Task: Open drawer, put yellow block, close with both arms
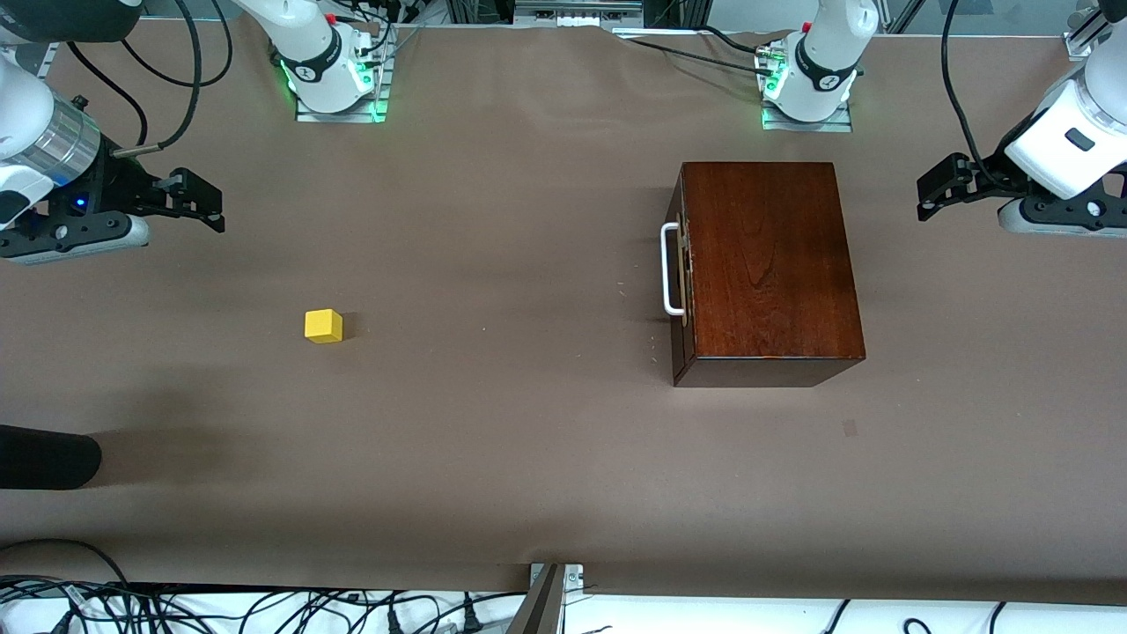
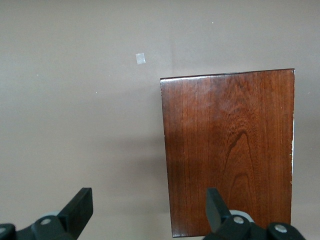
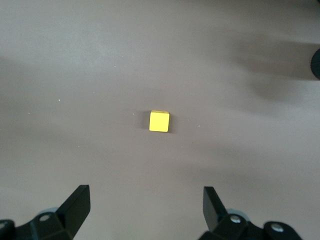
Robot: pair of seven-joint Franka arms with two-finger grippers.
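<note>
- Our right gripper (image 1: 207, 204) hangs over bare table, jaws spread, empty.
- Our left gripper (image 1: 935, 189) hovers beside the box (image 1: 768, 264), jaws spread.
- Drawer (image 1: 682, 269) shut; block (image 1: 323, 325) sits well apart.

You are looking at a scene where nothing readable is showing. The wooden box (image 1: 768, 264) is carrying no label or print on its top or sides, the yellow block (image 1: 323, 325) is showing plain faces, and the table cover (image 1: 528, 440) is bearing no writing. The round dark marks on the two arm bases (image 1: 335, 70) are appearing only as small emblems, too small to make out.
</note>
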